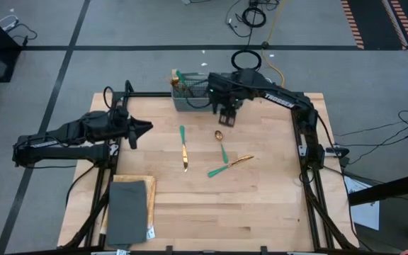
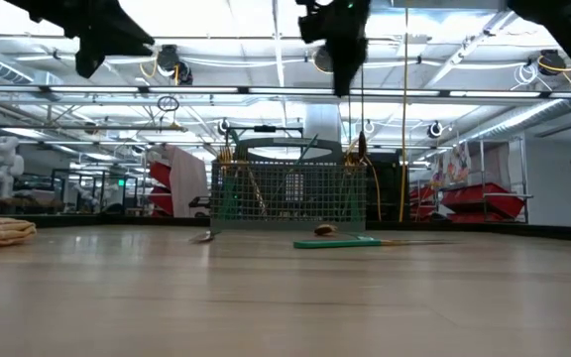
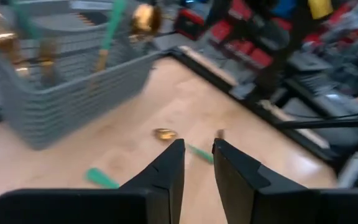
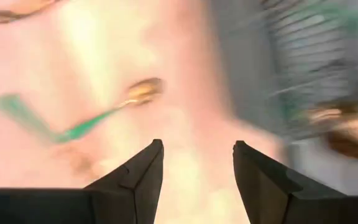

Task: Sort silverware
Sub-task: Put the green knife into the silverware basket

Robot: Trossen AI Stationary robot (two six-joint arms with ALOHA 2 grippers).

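**3 pieces on the table, right gripper empty above the spoon**

The silverware, small pieces with shiny gold heads and thin teal-green handles, is in 2 places. 3 pieces lie loose on the pale wooden table (image 1: 261, 205): a knife (image 1: 183, 147) left of centre, a spoon (image 1: 221, 143) just right of it, and a third piece (image 1: 229, 166) lying slantwise near the spoon's handle end; whether it is a fork or a knife is too small to tell. The rest stand handle-up or head-up in the grey wire mesh basket (image 1: 188, 92) at the table's far edge.

The right gripper (image 1: 227, 115) hangs above the table between the basket and the spoon, jaws apart with nothing between them; its wrist view shows the spoon's gold bowl just ahead of the open fingers. The left gripper (image 1: 144, 128) waits raised over the table's left side, jaws parted only narrowly and empty. A dark grey flat rectangular slab (image 1: 127, 210) lies at the near left corner on a tan mat (image 1: 134, 181).

The pieces are probably light, stiff and slick, and they lie flat on the wood, so a pinch will likely skate off the polished head. The thin handle, taken across its width near the middle, seems the better hold; the third piece's closeness to the spoon's handle may crowd the fingers.
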